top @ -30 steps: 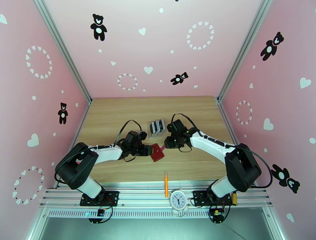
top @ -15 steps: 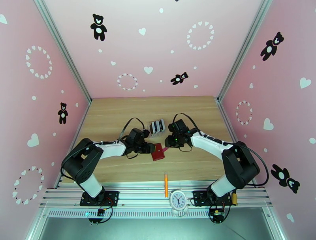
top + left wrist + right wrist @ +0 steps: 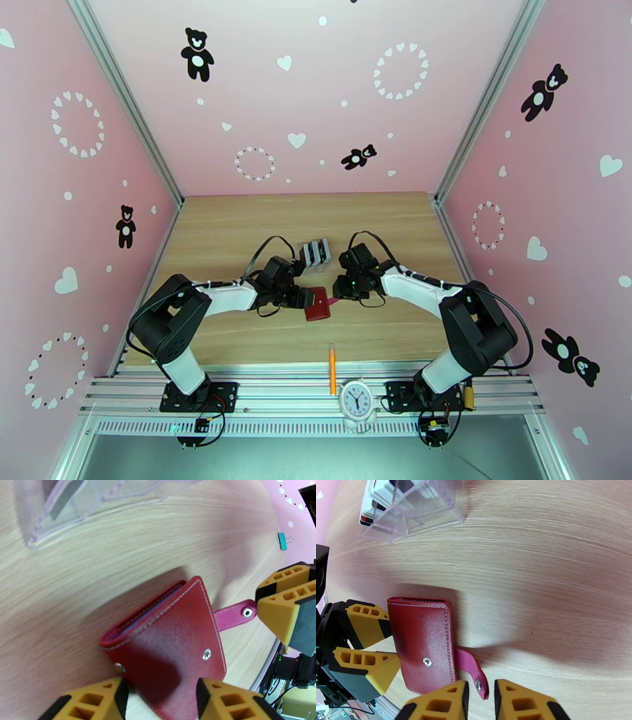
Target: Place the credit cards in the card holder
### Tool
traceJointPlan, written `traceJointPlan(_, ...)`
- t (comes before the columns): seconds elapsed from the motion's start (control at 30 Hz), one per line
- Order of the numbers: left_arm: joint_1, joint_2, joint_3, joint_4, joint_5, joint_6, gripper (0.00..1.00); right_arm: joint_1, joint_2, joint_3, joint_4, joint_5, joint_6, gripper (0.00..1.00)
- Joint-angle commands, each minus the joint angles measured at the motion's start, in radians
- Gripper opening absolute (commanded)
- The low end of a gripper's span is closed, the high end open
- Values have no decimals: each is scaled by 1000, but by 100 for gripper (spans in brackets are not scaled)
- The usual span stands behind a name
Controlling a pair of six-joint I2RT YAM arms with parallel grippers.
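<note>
Card holder: red and folded shut, at the middle of the table between the two arms, with a broad shadow on the wood beneath it.
Snap tab: pink and unfastened, sticking out from the holder's edge toward the right arm.
Left end effector: at the card holder's left edge, one finger in front of its outer face and one behind.
Right end effector: jaws a narrow gap apart with the tab's tip between them, not pinching it.
Credit cards: standing in the slots of a clear rack, just behind the holder and apart from it.
Left wrist view: the holder's open edge, with a greyish lining in the slit. Also the metal stud on the tab against a right finger's tip, and a teal binder clip far off.
Right wrist view: the holder's flat outer face with its snap stud, and the left fingers at its far edge.
Top view: an orange pencil and a small clock at the near edge.
</note>
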Motion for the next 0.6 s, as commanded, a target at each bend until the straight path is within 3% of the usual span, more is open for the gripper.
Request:
traceJointPlan(0.0,-5,13,14,-54,-38,20,53,-1,-14,-24,4,-1,11,25)
traceJointPlan(0.57,-5,37,16,-76,-41,20,52,-1,-58,-40,53,-61,33,5)
